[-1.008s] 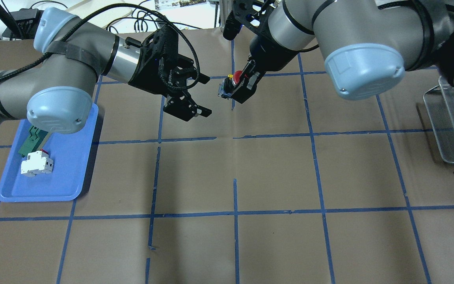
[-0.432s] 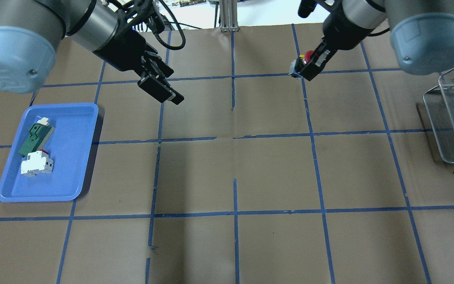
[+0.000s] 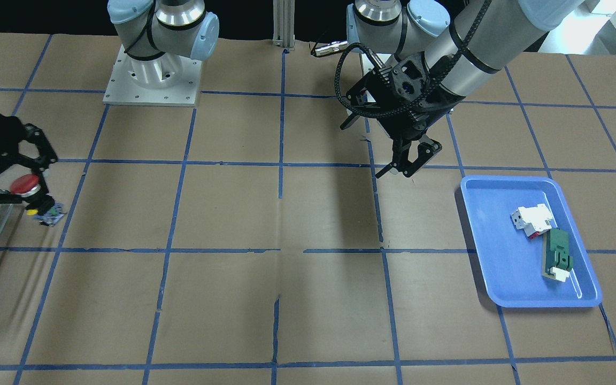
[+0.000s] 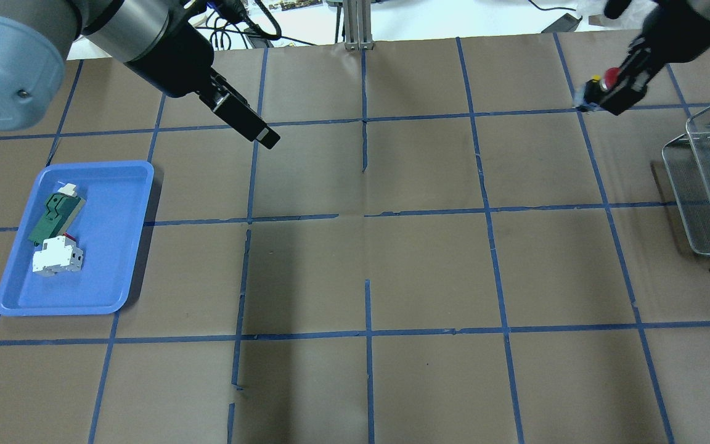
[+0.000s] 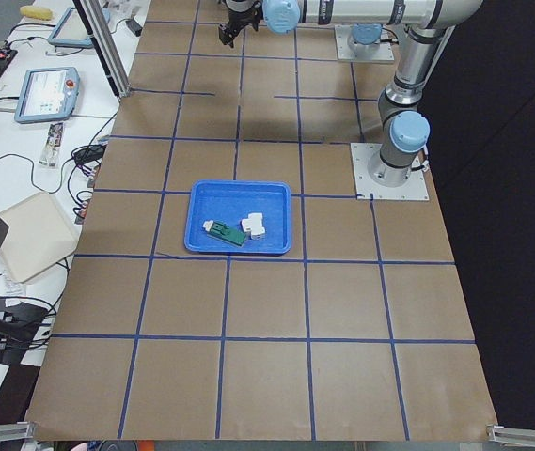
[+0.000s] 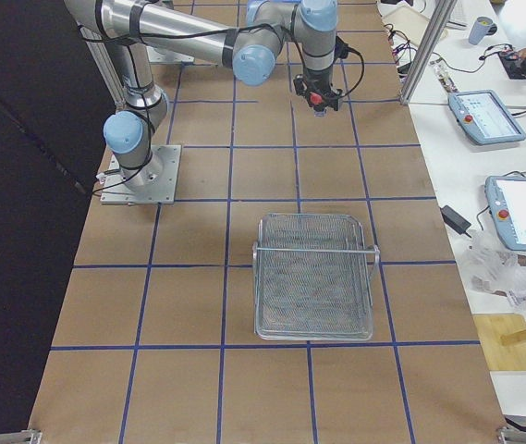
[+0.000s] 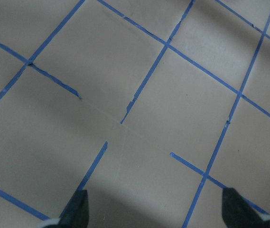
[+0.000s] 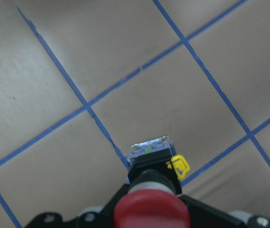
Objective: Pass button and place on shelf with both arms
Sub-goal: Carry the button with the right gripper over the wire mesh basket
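Overhead exterior: wire shelf (image 4: 709,185) at the right edge, blue tray (image 4: 93,164) at left. Left gripper (image 4: 259,131) hangs spread and empty, upper left. Right gripper (image 4: 615,94), upper right near the shelf, is clamped on the button (image 4: 607,78) (red cap toward the wrist), clear of the table. Light, rigid, smooth plastic, I judge; best held across the black body below the cap

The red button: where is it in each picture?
Front-facing: button at far left edge.
Overhead: upper right.
Exterior left: not in it.
Exterior right: top centre.
Left wrist: not in it.
Right wrist: bottom centre.
Landmark: wire rack, seen front-facing, overhead and exterior right.
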{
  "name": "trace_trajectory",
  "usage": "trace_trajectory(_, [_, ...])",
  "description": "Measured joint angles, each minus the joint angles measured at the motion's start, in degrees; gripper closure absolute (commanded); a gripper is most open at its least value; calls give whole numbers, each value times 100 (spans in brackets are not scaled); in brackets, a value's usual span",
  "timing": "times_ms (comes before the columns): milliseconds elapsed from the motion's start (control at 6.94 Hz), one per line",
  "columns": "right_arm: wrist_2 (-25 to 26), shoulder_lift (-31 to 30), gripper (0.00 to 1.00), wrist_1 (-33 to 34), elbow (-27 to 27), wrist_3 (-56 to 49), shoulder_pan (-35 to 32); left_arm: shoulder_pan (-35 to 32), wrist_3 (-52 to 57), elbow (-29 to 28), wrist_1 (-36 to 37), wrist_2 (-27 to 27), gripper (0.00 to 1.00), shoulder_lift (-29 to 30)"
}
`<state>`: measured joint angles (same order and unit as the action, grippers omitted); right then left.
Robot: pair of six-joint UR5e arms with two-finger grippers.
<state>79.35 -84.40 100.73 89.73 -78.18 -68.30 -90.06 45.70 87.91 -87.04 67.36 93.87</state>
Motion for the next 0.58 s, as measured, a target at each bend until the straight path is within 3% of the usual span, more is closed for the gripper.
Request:
trace_trajectory(288, [2, 138, 100, 29, -37, -1784, 1488, 54, -1335, 2, 109, 880, 0, -71])
trace_trajectory(576, [11, 621, 100, 305, -123, -3057, 2564, 110, -2547, 2, 122, 1499, 0, -147])
